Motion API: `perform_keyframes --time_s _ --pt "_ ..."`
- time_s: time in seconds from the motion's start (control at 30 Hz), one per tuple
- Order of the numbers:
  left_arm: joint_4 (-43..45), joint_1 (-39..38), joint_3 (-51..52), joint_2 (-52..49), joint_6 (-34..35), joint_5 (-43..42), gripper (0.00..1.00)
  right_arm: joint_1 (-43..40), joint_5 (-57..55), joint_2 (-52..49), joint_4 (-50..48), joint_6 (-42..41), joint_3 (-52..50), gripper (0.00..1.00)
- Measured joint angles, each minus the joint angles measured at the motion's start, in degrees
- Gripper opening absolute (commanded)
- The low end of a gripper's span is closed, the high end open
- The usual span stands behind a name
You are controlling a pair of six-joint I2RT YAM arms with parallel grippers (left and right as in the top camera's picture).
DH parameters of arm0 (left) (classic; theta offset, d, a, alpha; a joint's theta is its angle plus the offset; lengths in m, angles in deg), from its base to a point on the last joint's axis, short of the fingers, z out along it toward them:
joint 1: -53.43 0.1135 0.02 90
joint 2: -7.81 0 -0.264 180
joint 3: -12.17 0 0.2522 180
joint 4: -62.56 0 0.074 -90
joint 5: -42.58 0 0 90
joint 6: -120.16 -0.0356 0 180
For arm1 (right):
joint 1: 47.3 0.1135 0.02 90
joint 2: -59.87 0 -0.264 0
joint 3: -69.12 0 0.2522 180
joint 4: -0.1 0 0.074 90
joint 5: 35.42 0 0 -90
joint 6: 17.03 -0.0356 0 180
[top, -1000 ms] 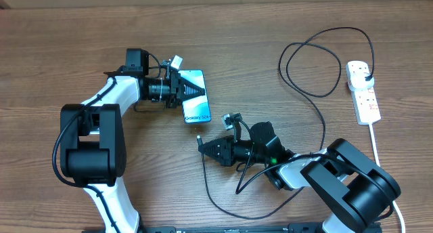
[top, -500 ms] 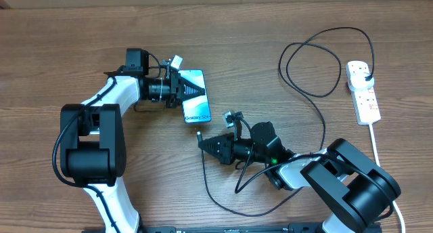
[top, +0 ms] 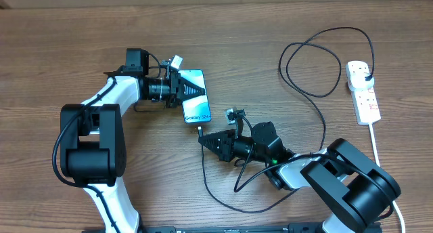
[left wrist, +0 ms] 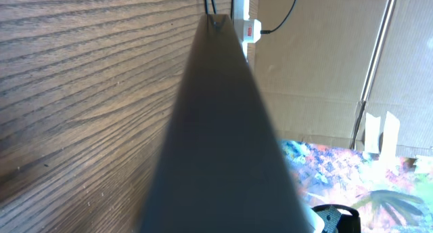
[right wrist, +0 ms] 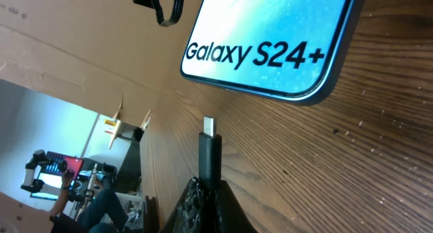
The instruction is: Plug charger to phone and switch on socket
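Observation:
The phone (top: 195, 104), with a light blue screen and "Galaxy S24+" text, is held flat above the wooden table. My left gripper (top: 198, 90) is shut on the phone's far half, one dark finger lying across the screen. In the left wrist view a dark wedge (left wrist: 216, 145) hides the jaws. My right gripper (top: 203, 139) is shut on the charger's black connector (right wrist: 209, 152). Its metal tip (right wrist: 209, 124) points at the phone's near end (right wrist: 270, 50), a short gap away. The black cable (top: 318, 91) loops to a plug (top: 365, 72) in the white socket (top: 365, 97).
The socket's white cord (top: 377, 148) runs down the right side toward the table's front edge. Slack cable (top: 223, 202) curls on the table below my right gripper. The socket also shows far off in the left wrist view (left wrist: 247, 23). A cardboard wall stands behind the table.
My right gripper has carried the connector up toward the phone's near end, closing most of the gap. The left gripper and the phone have not moved.

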State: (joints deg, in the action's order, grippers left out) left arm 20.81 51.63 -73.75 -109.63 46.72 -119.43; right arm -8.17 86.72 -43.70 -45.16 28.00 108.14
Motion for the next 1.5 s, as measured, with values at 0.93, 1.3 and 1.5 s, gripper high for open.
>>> perform_keyframes --time_s 0.93,1.3,1.5 --pt "-0.04 0.0 0.0 0.0 0.02 -0.02 0.04 0.0 2.05 0.0 -2.4 0.02 0.0 0.04" --pt "-0.33 -0.48 0.0 0.0 0.0 -1.99 0.04 0.0 1.57 0.0 -2.32 -6.45 0.0 0.04" --pt "-0.72 -0.48 0.0 0.0 0.0 -3.1 0.04 0.02 1.49 0.0 -2.38 -11.28 0.0 0.04"
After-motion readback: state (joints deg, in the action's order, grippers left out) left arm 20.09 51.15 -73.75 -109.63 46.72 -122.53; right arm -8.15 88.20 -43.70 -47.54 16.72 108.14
